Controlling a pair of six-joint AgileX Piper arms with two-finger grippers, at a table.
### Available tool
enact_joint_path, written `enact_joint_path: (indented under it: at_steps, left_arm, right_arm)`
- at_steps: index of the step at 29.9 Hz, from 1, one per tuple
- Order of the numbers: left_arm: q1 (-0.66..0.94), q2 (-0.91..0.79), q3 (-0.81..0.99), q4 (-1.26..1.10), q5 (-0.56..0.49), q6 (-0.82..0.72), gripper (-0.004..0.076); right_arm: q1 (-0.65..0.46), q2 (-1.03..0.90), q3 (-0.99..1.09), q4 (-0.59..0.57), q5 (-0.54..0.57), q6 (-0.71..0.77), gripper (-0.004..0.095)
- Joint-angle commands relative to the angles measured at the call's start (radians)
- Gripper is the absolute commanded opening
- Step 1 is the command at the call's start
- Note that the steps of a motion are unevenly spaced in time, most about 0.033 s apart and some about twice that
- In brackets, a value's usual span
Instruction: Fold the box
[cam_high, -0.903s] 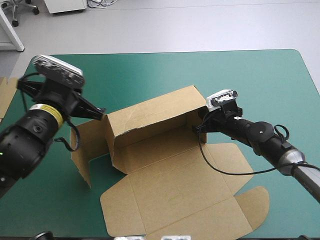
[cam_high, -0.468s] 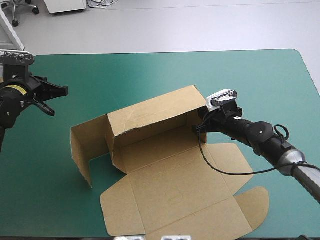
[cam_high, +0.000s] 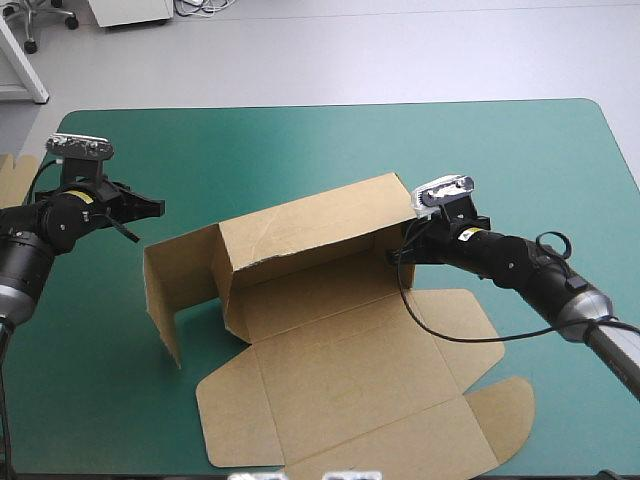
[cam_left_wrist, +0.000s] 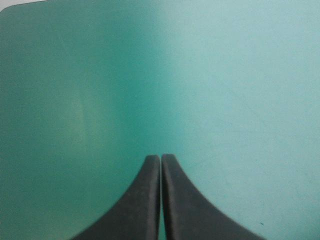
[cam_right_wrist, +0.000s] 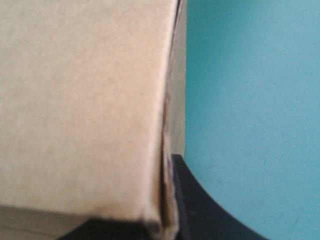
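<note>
The brown box (cam_high: 300, 232) lies mid-table with its long back wall raised, a side flap (cam_high: 178, 272) standing at its left end and the lid (cam_high: 350, 385) flat toward the front edge. My right gripper (cam_high: 398, 254) is at the right end of the back wall. In the right wrist view the box (cam_right_wrist: 80, 100) fills the space at the gripper (cam_right_wrist: 167, 162), and one black finger (cam_right_wrist: 200, 210) presses along the board's edge: shut on the box. My left gripper (cam_high: 150, 207) hovers left of the standing flap, apart from it, shut (cam_left_wrist: 160, 158) over the bare teal-green cover (cam_left_wrist: 225, 90).
An edge of more brown board (cam_high: 12, 185) shows at the table's left edge. Teal-green cover (cam_high: 500, 160) lies bare behind the box and to its right.
The left arm drew back from the standing flap toward the table's left edge, then came partway back toward the box. The right gripper kept its hold on the wall's right end.
</note>
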Motion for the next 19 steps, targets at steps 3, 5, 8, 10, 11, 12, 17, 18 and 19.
enact_joint_path:
  at_steps: [3, 5, 8, 10, 11, 12, 17, 18, 19]
  left_arm:
    - [0.033, -0.030, -0.025, -0.003, -0.098, -0.004, 0.0000]
    - [0.049, -0.030, -0.025, -0.023, -0.105, -0.004, 0.0000]
    - [0.052, -0.030, -0.025, -0.029, -0.109, -0.004, 0.0000]
    - [0.052, -0.030, -0.025, -0.031, -0.109, -0.004, 0.0000]
    - [0.052, -0.030, -0.025, -0.031, -0.109, -0.002, 0.0000]
    - [0.052, -0.030, -0.025, -0.031, -0.109, -0.002, 0.0000]
    - [0.052, -0.030, -0.024, -0.031, -0.107, -0.002, 0.0000]
    - [0.052, -0.029, -0.024, -0.031, -0.107, -0.002, 0.0000]
    - [0.052, -0.027, -0.024, -0.033, -0.107, -0.002, 0.0000]
  right_arm:
    - [-0.003, -0.020, -0.169, -0.399, 0.322, 0.410, 0.0005]
    - [-0.003, -0.022, -0.229, -0.436, 0.397, 0.441, 0.0005]
    - [-0.003, -0.022, -0.304, -0.424, 0.405, 0.441, 0.0005]
    - [-0.003, -0.020, -0.352, -0.411, 0.397, 0.427, 0.0005]
    - [-0.003, -0.020, -0.371, -0.413, 0.381, 0.427, 0.0005]
    - [-0.003, -0.026, -0.382, -0.413, 0.355, 0.426, 0.0005]
    - [-0.003, -0.038, -0.445, -0.445, 0.297, 0.434, 0.0005]
    - [-0.003, -0.033, -0.464, -0.464, 0.314, 0.448, 0.0005]
    - [-0.003, -0.027, -0.491, -0.481, 0.338, 0.462, 0.0005]
